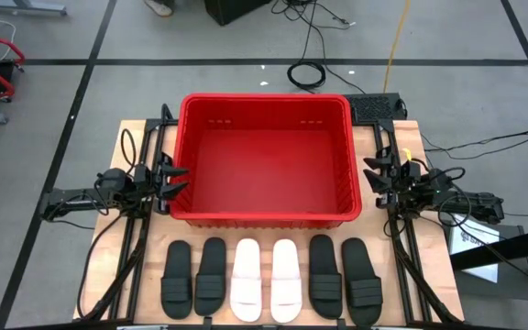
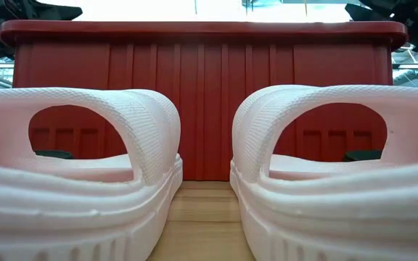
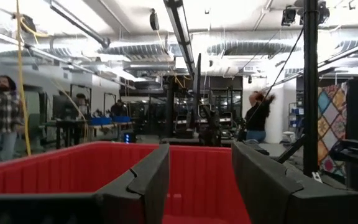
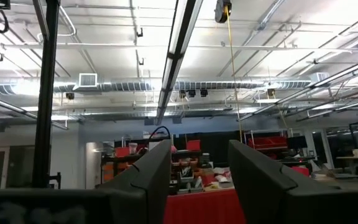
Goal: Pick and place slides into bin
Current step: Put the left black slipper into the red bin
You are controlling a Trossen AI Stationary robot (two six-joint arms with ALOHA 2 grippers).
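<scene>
The red bin (image 1: 266, 156) stands on the far half of the wooden table. Several slides lie flat on their soles in a row along the near edge. Two white ones (image 1: 266, 280) are in the middle, with two black ones to the left (image 1: 193, 278) and two to the right (image 1: 345, 280). In the low view the white pair (image 2: 85, 181) fills the foreground before the bin's wall (image 2: 202, 109). My left gripper (image 1: 174, 181) hovers open at the bin's left wall, pointing over its rim (image 3: 55, 162). My right gripper (image 1: 374, 174) hovers open at the bin's right wall, tipped upward.
Black frame rails (image 1: 140, 247) and cables run along both side edges of the table. A black box (image 1: 374, 105) sits at the far right corner. People stand in the room beyond (image 3: 2, 118). A strip of bare wood (image 1: 264, 229) lies between bin and slides.
</scene>
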